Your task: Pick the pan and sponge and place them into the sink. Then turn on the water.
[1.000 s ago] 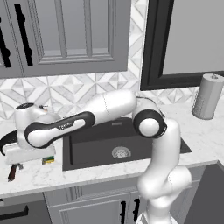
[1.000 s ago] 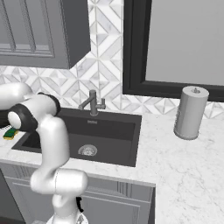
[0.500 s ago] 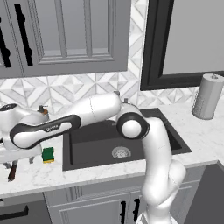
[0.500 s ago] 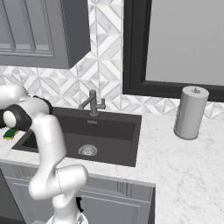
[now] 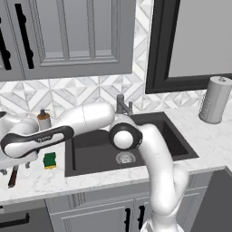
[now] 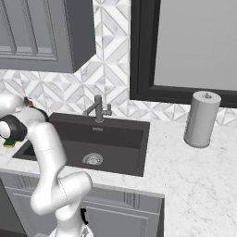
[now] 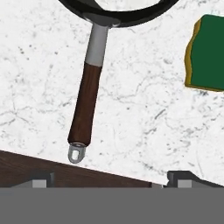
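At the left end of the white marble table point(image 5: 41, 179) we reach far out, our tool point(image 7: 109, 177) hanging above the pan's handle with both tips spread wide and empty. Largest first: the sink point(image 5: 90, 149), a deep rectangular dark basin with a round metal drain, lies right of our work, its squared grey faucet point(image 5: 121, 105) at the far rim. Next, the pan point(image 7: 118, 13), round and black-rimmed, rests on the table to the left of the sink; its handle point(image 7: 87, 98) runs towards us, a grey metal neck, then smooth reddish-brown wood ending in a small hanging loop. Smallest, the sponge point(image 7: 205, 54), green above yellow, sits just beside the handle, apart from it. We judge it best to centre over the wooden grip, straddle it crosswise, then descend before squeezing.
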